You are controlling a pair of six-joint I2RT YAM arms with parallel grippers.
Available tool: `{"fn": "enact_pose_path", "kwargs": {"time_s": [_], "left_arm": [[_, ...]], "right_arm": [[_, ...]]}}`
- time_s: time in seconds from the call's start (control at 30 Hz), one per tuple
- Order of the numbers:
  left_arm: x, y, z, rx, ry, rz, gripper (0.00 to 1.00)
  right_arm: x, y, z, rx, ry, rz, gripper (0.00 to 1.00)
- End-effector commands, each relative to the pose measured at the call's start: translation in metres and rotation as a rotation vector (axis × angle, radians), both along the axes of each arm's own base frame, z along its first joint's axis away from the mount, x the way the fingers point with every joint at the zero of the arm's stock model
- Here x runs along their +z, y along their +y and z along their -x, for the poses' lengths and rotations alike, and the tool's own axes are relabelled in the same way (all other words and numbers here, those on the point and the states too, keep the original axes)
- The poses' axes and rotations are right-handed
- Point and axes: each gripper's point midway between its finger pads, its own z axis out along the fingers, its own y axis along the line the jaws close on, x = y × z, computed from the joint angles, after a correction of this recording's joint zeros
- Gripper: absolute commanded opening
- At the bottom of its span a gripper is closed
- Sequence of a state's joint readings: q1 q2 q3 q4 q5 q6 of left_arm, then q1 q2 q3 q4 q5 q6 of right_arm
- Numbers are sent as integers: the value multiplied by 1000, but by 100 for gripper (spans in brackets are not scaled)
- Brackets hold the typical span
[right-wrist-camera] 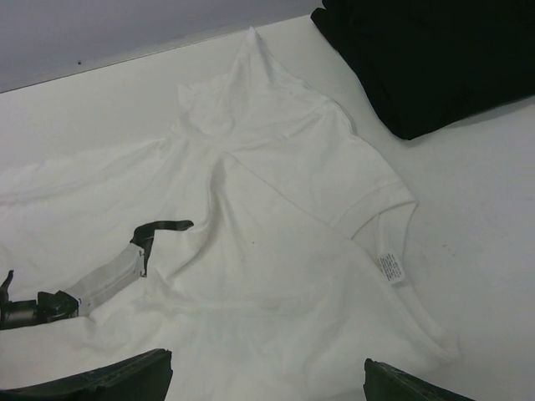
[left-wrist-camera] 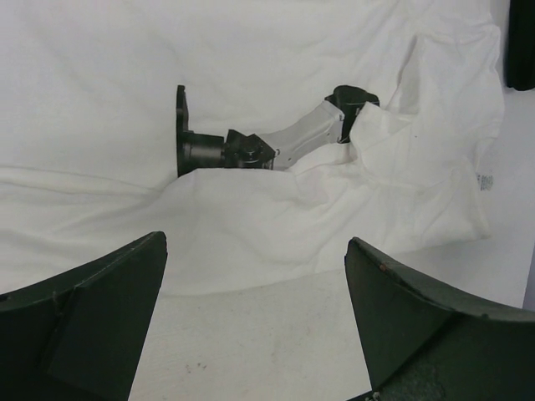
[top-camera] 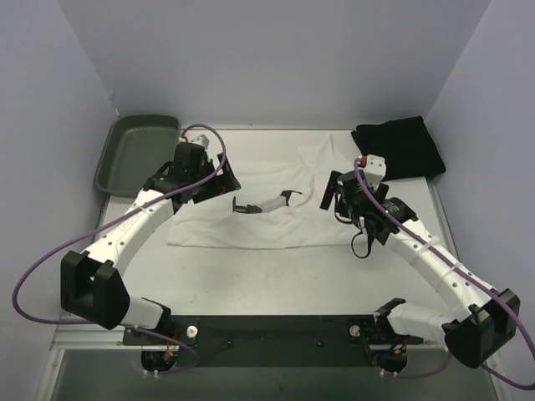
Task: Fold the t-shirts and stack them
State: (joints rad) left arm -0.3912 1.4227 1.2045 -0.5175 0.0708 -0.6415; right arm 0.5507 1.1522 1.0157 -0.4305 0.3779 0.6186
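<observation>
**Both pincers spread, white tee flat mid-bench, black tee far right**

- White t-shirt [top-camera: 259,219] lies spread out in the middle of the bench [top-camera: 292,276]. It is wrinkled, with its collar and neck label toward the right and one sleeve pointing to the far side.
- Black t-shirt [top-camera: 399,146] sits as a compact dark pile at the far right corner. It is just beside the white one's far-right edge.
- Left pincer [top-camera: 219,182] is over the left part of the white t-shirt. Its fingers [left-wrist-camera: 84,326] are wide apart with nothing between them.
- Right pincer [top-camera: 334,199] is over the right part of the same shirt, near the collar. It is also spread wide and grips nothing.
- A small black-and-grey picture of a jointed robot arm is printed on the white t-shirt between the two pincers. One end is tucked under a fold of cloth.
- Dark green tray [top-camera: 138,154] stands at the far left, off the shirts.
</observation>
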Motion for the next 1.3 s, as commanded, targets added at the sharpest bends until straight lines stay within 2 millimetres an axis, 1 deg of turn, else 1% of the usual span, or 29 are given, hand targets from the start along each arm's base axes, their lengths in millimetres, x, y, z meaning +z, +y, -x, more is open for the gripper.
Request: {"fn": "enact_pose_path", "kwargs": {"time_s": [0.0,0.03,0.07,0.1,0.17,0.2,0.27,0.3,0.33,0.37,0.4,0.43,0.47,0.5,0.53,0.6,0.63,0.7,0.77,0.9,1.03,1.1,1.13,1.27], "left_arm": [[-1,26,14,62,-49,-61,97],[-12,33,21,77,-30,-86,97],[-10,41,27,100,-37,-108,97],[-13,53,29,129,-42,-154,97],[-21,67,40,149,-26,-211,98],[-25,77,44,177,-20,-252,98],[-36,90,52,199,-2,-305,97],[-37,96,53,225,-2,-321,97],[-38,97,53,228,2,-315,97],[-37,96,50,236,2,-311,97],[-37,97,48,251,4,-314,98],[-42,99,46,265,23,-330,97],[-42,98,43,268,28,-332,98],[-46,98,42,269,44,-339,98],[-57,97,39,267,73,-353,97],[-71,95,40,275,116,-351,97],[-80,94,38,278,133,-357,97],[-93,93,40,282,157,-349,97],[-99,92,37,296,159,-342,97],[-108,91,38,297,166,-346,96],[-123,93,40,305,200,-374,96],[-127,93,39,308,197,-384,96],[-132,93,40,310,208,-390,96],[-146,95,42,320,234,-420,96]], "right_arm": [[-24,-4,4,26,58,74,100],[-30,-4,5,28,78,85,100],[-36,-4,5,25,96,93,100],[-48,-4,6,26,128,109,100],[-56,-6,7,12,144,113,100],[-65,-10,9,5,164,125,100],[-74,-11,5,-11,186,113,100],[-78,-10,1,-12,204,75,100],[-80,-9,-2,-14,212,60,100],[-85,-8,-5,-14,230,54,100],[-84,-5,-11,-11,225,31,100],[-85,-2,-13,-5,233,20,100],[-91,-1,-14,-4,253,21,100],[-92,-2,-16,-9,256,16,100],[-96,-4,-16,-15,266,15,100],[-106,-5,-15,-26,288,3,100],[-114,-8,-11,-31,306,2,100],[-120,-8,-12,-35,305,-10,100],[-127,-10,-10,-37,321,-16,100],[-132,-12,-12,-40,326,-17,100],[-140,-12,-14,-39,346,-26,100],[-147,-11,-15,-41,357,-25,100],[-152,-12,-14,-45,372,-20,100],[-165,-13,-11,-48,403,-20,100]]}}
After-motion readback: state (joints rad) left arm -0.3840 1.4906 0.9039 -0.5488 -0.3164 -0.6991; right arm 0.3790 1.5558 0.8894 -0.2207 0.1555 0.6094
